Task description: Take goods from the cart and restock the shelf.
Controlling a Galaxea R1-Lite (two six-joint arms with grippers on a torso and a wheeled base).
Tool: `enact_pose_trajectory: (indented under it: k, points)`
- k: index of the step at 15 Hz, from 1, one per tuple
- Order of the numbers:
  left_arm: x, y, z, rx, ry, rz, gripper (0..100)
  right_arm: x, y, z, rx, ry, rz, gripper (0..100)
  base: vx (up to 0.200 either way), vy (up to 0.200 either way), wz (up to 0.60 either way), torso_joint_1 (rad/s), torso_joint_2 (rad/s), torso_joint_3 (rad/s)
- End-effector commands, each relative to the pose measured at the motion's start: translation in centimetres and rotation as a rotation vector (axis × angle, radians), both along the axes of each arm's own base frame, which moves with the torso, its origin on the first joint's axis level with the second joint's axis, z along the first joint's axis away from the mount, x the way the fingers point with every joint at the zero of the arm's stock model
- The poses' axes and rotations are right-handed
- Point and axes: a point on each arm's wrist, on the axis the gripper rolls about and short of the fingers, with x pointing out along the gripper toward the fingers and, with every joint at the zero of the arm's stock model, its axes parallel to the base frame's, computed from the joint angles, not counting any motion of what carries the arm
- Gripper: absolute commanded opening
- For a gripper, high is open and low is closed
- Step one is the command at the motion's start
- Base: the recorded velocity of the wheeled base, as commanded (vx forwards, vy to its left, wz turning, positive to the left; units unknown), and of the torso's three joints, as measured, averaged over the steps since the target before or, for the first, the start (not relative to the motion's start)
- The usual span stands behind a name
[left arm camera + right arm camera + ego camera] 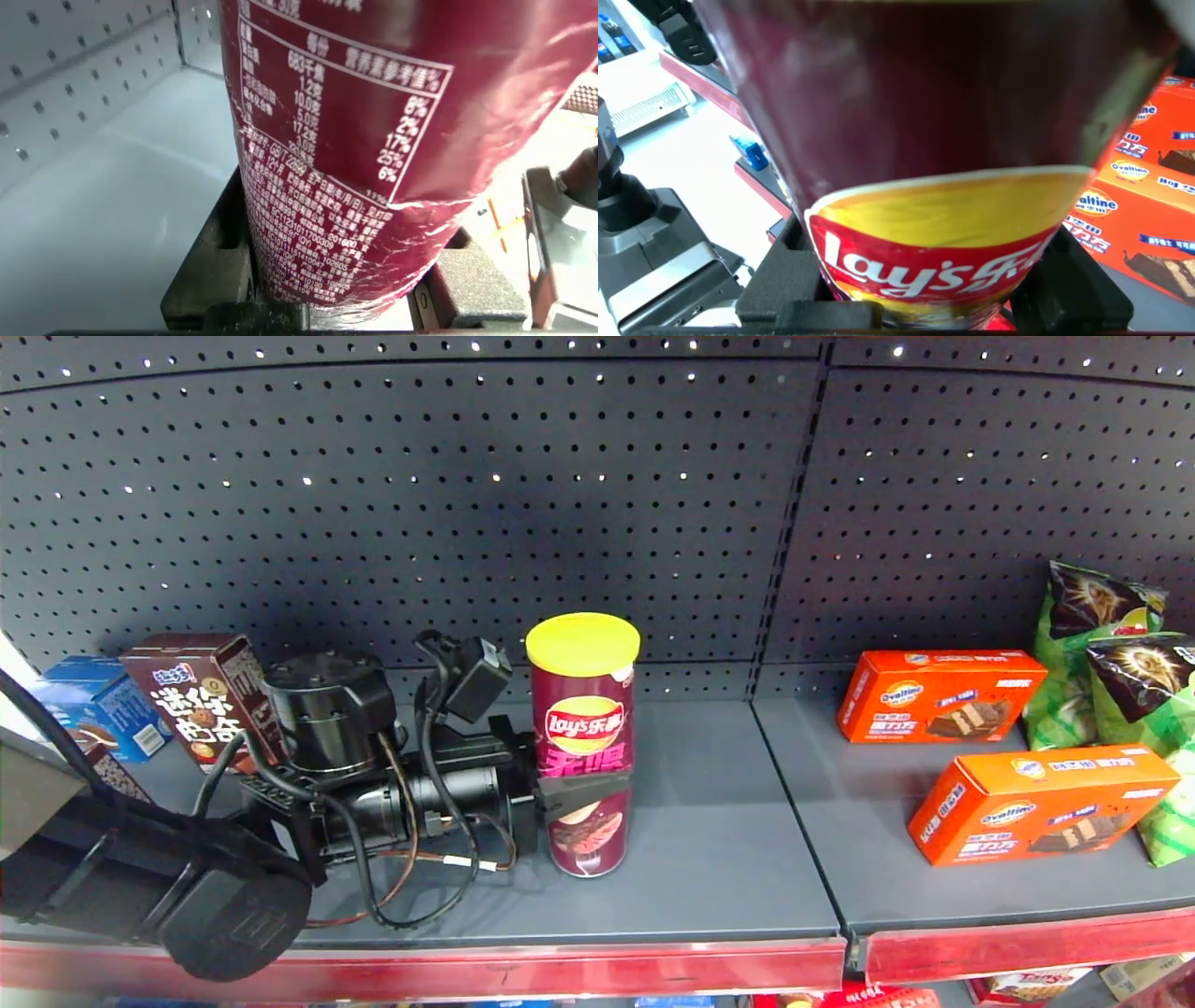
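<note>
Left fingers (569,795) grip the can (583,728), seemingly set upright on the shelf (709,859), so release comes next; right fingers (775,280) hold a second can (934,252).

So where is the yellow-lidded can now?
In the head view the can stands upright on the shelf, held by the left gripper, with the brown box to its left and orange boxes to its right.

Two cans (583,737) (924,233), two orange boxes (938,695) (1041,803)
</note>
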Motion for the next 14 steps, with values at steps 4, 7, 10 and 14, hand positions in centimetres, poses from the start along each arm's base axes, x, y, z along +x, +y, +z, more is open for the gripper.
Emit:
enact_pose_trajectory:
  k: [4,7,10,14]
  points:
    - [-1.1,0.5,-0.3,-0.009,-0.011,0.000,0,0.0,0.0,0.0,-0.001,0.003,0.001,0,0.000,0.000,0.00,0.000,0.00,0.000]
    - [-1.2,0.6,-1.1,-0.023,-0.037,0.003,0,0.1,0.0,0.0,-0.001,0.004,0.001,0,0.000,0.000,0.00,0.000,0.00,0.000]
    - [-1.3,0.6,-1.1,-0.024,-0.035,0.002,0,0.1,0.0,0.0,-0.001,0.004,0.001,0,0.000,0.000,0.00,0.000,0.00,0.000]
    - [-1.2,0.6,-1.1,-0.024,-0.038,0.002,0,0.0,0.0,0.0,-0.001,0.003,0.001,0,0.000,0.000,0.00,0.000,0.00,0.000]
